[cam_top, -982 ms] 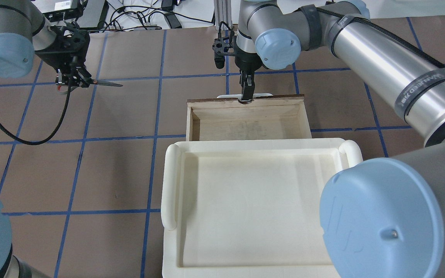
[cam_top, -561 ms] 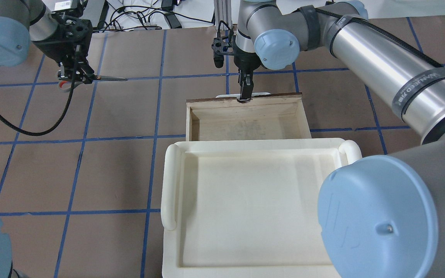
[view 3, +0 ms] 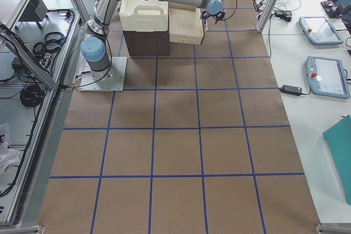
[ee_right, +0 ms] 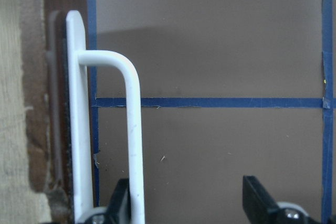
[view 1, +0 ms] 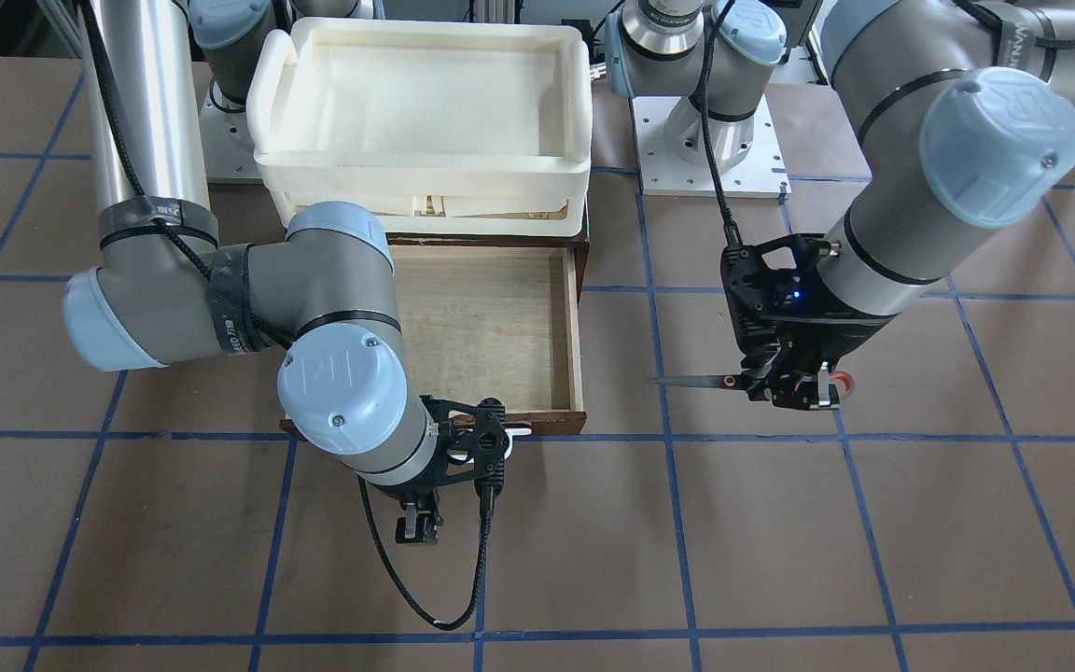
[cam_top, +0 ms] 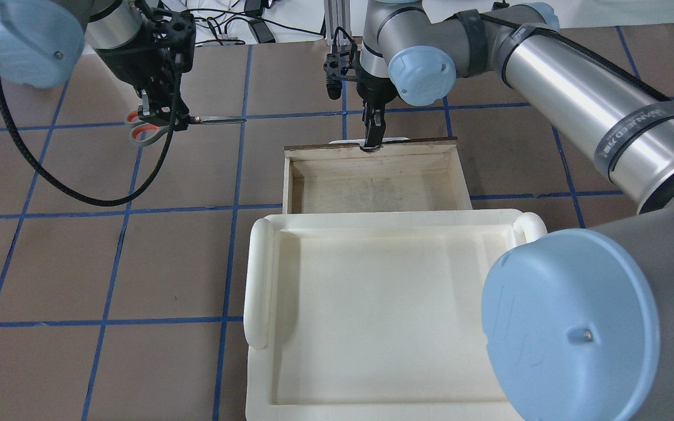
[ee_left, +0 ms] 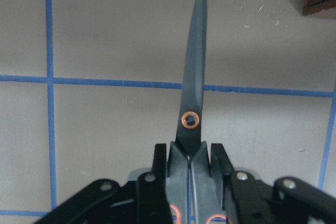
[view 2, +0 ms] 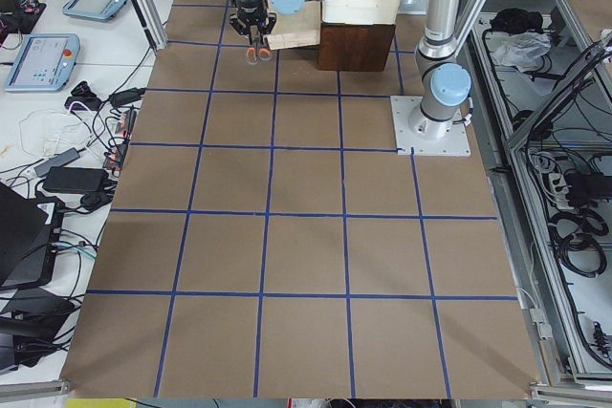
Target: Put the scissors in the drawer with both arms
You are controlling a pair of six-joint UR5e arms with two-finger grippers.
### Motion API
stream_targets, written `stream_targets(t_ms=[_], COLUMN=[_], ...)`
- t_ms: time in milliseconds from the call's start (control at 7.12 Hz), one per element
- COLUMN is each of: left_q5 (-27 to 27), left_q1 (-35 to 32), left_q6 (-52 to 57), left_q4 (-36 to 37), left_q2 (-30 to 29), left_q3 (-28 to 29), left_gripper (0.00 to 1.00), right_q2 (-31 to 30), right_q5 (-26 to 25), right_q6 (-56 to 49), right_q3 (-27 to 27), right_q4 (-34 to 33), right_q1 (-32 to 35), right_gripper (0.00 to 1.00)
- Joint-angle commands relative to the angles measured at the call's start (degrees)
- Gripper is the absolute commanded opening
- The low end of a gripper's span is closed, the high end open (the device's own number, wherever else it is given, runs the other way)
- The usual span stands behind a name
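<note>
Since the earlier overhead frames, the left claw (cam_top: 174, 118) has travelled rightward toward the drawer (cam_top: 288, 181), carrying the scissors (cam_top: 220, 121). Left claw: clamped on the scissors just behind the pivot, blades closed, level, pointing right. Scissors location: upper left of the overhead view, above the desk (cam_top: 167, 263), apart from the drawer. Right claw (cam_top: 372, 140): fingers apart astride the white bar handle (ee_right: 131, 129). Recommended procedure: carry the tip clear over the drawer's side wall, lower over the pale interior, then release
</note>
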Motion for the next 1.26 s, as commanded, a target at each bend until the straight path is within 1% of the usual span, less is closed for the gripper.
stream_targets(t_ms=[0,281,421,561,702,842,982,1123], left_q5=[0.15,0.15,-0.02,0.24,0.07,-0.11,-0.72,-0.81], left_q1=[-4.6,-6.55,-8.12,-11.88,-14.7,-16.12,-16.75,-19.36], left_q6=[-6.04,-7.57,-10.44,-13.78,-18.86,-20.82,-20.84,-21.01], left_q4=[-0.6,-0.6,-0.6,-0.43,0.1,0.28,0.37,2.11], left_q2=[1.12,0.68,0.68,0.16,-0.19,-0.28,-0.46,-1.5], left_q3=[-0.21,-0.39,-0.39,-0.39,-0.39,-0.39,-0.39,-0.48], left_gripper=[0.0,0.0,0.0,0.0,0.0,0.0,0.0,0.0], right_q2=[-2.35,-6.57,-10.16,-13.24,-16.75,-20.96,-25.44,-29.66], right_q5=[0.04,-0.05,-0.13,-0.31,-0.4,-0.4,-1.18,-1.63], right_q6=[2.53,8.23,16.01,20.52,23.96,28.87,33.27,40.88], right_q3=[0.04,0.13,0.56,1.18,2.4,4.76,8.35,11.26], right_q4=[-0.05,0.04,0.13,0.74,3.0,5.29,6.79,8.72], right_q1=[-1.5,-2.03,-2.56,-4.13,-6.93,-10.26,-11.34,-12.05], right_gripper=[1.0,1.0,1.0,1.0,1.0,1.0,1.0,1.0])
